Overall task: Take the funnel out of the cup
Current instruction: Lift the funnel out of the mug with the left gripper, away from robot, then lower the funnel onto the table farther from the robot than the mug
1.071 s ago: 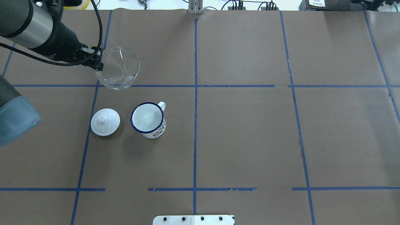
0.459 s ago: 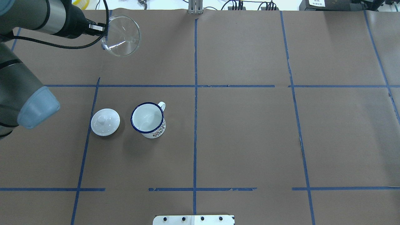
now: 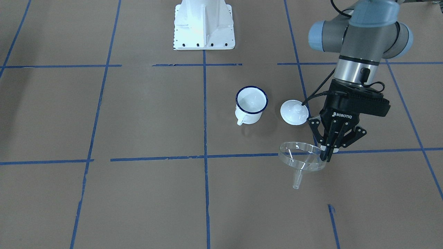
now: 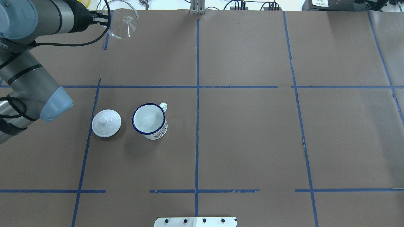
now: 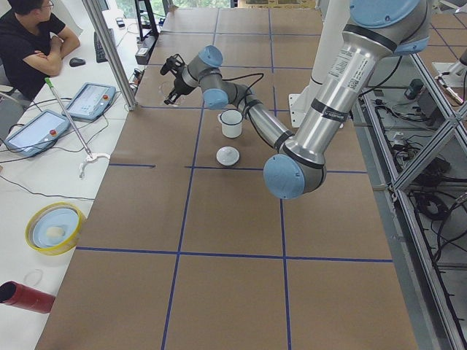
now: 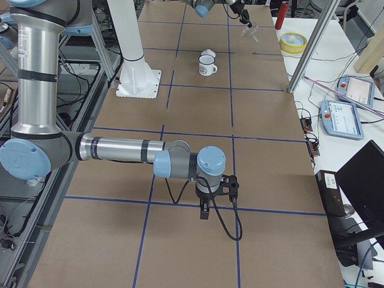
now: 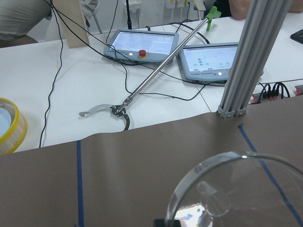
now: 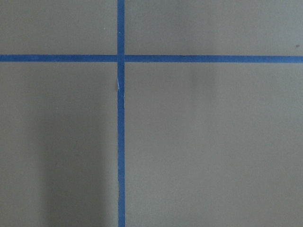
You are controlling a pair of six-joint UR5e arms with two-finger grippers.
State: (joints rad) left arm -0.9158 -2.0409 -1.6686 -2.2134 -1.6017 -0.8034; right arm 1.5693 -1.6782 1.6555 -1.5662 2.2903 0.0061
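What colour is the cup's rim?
Dark blue, on the white cup, clearest in the overhead exterior view.

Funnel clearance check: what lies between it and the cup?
Between funnel and cup: bare paper crossed by a blue tape line, overhead view; lid sits aside.

— Looking from where?
— High behind the robot (image 3: 203,24), and across facing it, sharing the cup (image 4: 149,120). From each end of the table (image 4: 252,142), far back. Wrist views close: left forward, right straight down.
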